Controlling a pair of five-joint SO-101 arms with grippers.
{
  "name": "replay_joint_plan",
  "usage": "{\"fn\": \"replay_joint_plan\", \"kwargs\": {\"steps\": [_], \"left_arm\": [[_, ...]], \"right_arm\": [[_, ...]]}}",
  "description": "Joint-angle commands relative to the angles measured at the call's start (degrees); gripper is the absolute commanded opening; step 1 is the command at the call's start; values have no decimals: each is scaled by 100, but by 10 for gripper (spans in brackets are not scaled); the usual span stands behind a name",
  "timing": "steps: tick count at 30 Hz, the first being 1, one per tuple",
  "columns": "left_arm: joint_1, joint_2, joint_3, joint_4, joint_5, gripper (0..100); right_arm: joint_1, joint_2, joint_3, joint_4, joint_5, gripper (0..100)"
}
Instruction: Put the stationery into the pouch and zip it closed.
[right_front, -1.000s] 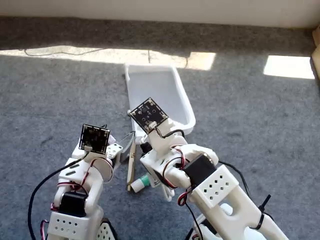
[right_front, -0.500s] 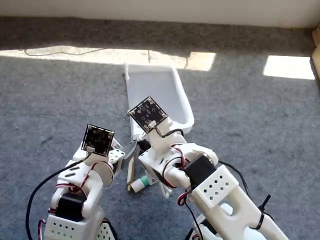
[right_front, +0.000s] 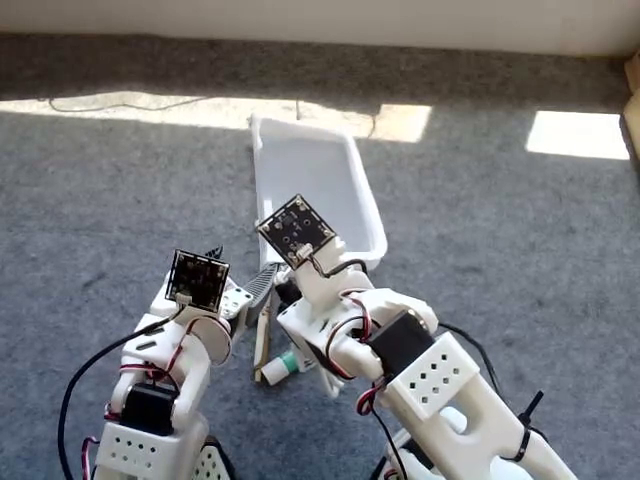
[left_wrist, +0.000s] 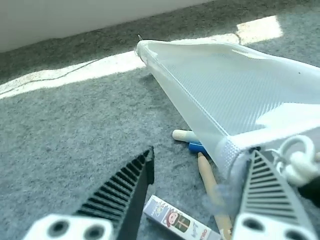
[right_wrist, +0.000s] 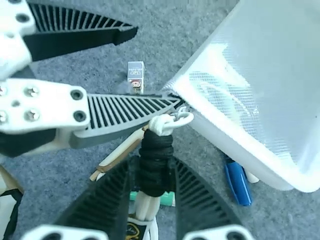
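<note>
The white mesh pouch lies on the grey carpet, its near end raised. My right gripper is shut on the black cord zipper pull at the pouch's near corner. My left gripper stands open beside that corner, and one finger touches the pouch's edge. Under and beside the pouch lie a wooden pencil, a blue marker, a white pen, a small boxed eraser and a green glue stick.
Grey carpet surrounds the pouch on all sides. Sunlit patches fall across the far carpet below a pale wall. A thin cable lies at the far left.
My left gripper has stayed beside the pouch's near corner. The pouch has stayed in about the same place. The right gripper keeps its hold on the pull.
</note>
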Motion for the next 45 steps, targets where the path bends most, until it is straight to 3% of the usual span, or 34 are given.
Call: {"fn": "replay_joint_plan", "kwargs": {"steps": [1, 6, 22, 32, 45], "left_arm": [[-75, -66, 101, -141, -70, 274], [-75, -66, 110, -141, -70, 272], [-101, -66, 48, -132, -440, 85], [-646, -66, -224, -132, -431, 7], [-936, -75, -233, -158, -413, 7]], "right_arm": [[-233, -198, -145, 180, 53, 6], [-382, -523, -145, 233, 53, 6], [-365, -1437, -92, 242, 88, 6], [567, -1455, -136, 242, 299, 6], [1490, -1455, -136, 233, 563, 6]]}}
